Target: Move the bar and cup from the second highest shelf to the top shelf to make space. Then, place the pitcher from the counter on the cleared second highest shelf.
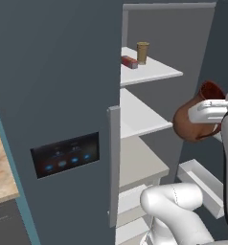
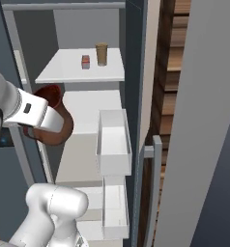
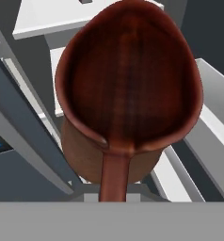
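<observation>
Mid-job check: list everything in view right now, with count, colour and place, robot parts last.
cup: one, tan, upright on the top shelf, at the back
bar: one, red, lying on the top shelf beside the cup
second highest shelf: one, pale grey-white, nothing on it
pitcher: one, reddish-brown, held in the air in front of the shelves, about level with the second highest shelf
door bins: two, white, on the open cabinet door
control panel: one, dark with blue lights, on the grey door
counter: one, beige-brown, at the left edge
gripper: one, white, shut on the pitcher's handle
</observation>
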Controlling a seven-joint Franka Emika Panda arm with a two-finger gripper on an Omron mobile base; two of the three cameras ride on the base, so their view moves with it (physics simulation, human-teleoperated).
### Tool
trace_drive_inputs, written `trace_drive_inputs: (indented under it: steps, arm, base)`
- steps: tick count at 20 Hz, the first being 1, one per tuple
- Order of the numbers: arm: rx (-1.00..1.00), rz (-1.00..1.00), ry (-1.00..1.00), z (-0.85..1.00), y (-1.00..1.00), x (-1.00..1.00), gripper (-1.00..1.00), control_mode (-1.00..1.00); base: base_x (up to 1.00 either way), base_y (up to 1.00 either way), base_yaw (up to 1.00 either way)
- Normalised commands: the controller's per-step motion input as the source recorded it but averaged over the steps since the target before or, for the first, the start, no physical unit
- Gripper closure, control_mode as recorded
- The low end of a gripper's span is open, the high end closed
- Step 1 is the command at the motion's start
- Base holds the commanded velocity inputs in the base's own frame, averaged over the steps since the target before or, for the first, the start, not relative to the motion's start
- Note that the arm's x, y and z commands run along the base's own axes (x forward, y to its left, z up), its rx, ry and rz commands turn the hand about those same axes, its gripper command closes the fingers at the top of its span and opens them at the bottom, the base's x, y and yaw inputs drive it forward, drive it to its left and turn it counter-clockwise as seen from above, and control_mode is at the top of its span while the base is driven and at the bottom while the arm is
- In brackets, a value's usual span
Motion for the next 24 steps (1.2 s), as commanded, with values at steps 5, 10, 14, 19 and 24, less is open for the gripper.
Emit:
trace_drive_inputs:
  steps: [5, 10, 14, 19, 24]
  arm:
    - [0.00, 0.01, -0.02, -0.05, 0.00, 0.00, 1.00, -1.00]
    - [0.00, 0.15, -0.05, -0.44, 0.08, 0.00, 1.00, -1.00]
    - [-0.02, 0.20, 0.00, -0.49, 0.20, 0.01, 1.00, -1.00]
    - [-0.06, 0.20, 0.06, -0.23, 0.15, 0.00, 1.00, -1.00]
    - [-0.03, 0.14, 0.05, -0.11, 0.13, 0.18, 1.00, -1.00]
  base:
    - [0.00, 0.00, 0.00]
    - [0.00, 0.00, 0.00]
    - [0.00, 0.00, 0.00]
    - [0.00, 0.00, 0.00]
    - [0.00, 0.00, 0.00]
